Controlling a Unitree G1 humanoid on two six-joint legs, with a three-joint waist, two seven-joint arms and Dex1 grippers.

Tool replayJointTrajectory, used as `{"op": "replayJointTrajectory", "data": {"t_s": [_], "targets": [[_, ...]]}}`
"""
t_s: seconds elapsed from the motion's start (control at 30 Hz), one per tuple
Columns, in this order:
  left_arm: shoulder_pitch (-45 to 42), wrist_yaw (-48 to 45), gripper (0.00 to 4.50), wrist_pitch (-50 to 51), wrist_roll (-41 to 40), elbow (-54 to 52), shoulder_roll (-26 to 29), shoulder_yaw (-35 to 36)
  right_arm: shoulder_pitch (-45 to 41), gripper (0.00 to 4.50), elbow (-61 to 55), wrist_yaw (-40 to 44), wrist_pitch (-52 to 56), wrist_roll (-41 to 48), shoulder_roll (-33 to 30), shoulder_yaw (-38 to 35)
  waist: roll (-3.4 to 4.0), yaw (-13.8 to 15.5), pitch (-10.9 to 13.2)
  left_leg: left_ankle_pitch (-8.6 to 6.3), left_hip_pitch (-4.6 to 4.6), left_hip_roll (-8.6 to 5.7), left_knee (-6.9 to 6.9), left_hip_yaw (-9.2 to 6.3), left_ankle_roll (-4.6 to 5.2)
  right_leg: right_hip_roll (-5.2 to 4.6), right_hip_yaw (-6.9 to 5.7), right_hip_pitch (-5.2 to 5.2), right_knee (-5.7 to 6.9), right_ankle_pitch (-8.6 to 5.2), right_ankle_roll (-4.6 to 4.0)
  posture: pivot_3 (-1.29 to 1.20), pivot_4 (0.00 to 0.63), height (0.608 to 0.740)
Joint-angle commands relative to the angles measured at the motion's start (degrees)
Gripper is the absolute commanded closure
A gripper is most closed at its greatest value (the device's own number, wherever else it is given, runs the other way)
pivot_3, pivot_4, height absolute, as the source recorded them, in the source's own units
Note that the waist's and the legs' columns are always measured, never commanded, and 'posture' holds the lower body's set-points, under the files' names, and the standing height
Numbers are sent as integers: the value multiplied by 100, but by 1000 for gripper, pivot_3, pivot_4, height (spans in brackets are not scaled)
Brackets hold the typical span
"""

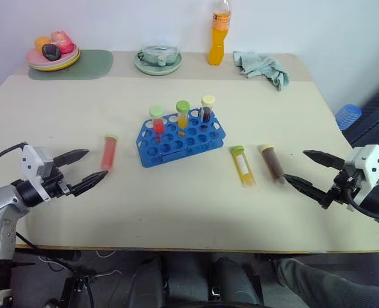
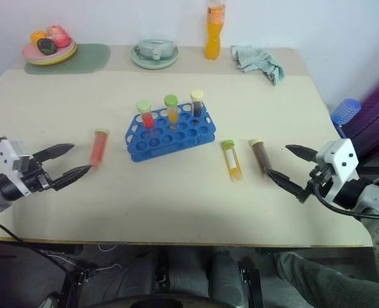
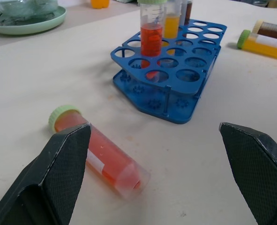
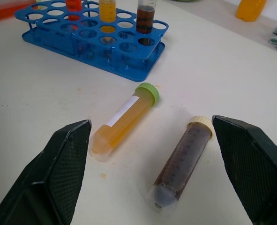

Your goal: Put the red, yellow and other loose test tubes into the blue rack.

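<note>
From the head camera, the blue rack [image 1: 181, 138] stands near the middle of the tabletop [image 1: 176, 212] with three capped tubes upright in its back row, so I judge the task about half done. Three tubes lie loose: a red tube [image 1: 109, 152] between the rack and the tabletop's left edge, and a yellow tube [image 1: 243, 165] and a brown tube [image 1: 272, 162] side by side between the rack and the right edge. The left gripper [image 1: 79, 171] hangs near the left edge with its fingers spread and empty, just short of the red tube; the right gripper [image 1: 311, 170] hangs near the right edge, likewise spread and holding nothing. The left wrist view looks along splayed fingers at the red tube lying flat, rack beyond. The right wrist view frames the yellow and brown tubes between its open fingers, untouched. All three loose tubes remain to be racked.
</note>
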Motion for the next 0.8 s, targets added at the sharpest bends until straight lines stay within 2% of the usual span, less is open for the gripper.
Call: {"op": "replayJointTrajectory", "data": {"t_s": [0.03,0.5,0.8], "targets": [[37,78,35,32,-72,-216,104,203,-44,276,2,64,-145,-7,-52,-49,0,-1,0,0,0,0,0,0,0,0,0,0,0,0,0,0,150,740],[40,170,35,82,-182,-229,60,219,-140,276,141,174,-311,-80,-23,52,0,0,0,0,0,0,0,0,0,0,0,0,0,0,0,0,150,740],[-372,144,35,301,-405,-454,-59,-44,-183,276,236,115,-411,-107,61,161,0,4,0,0,0,0,0,2,-1,0,0,1,0,0,0,0,150,740]]}}
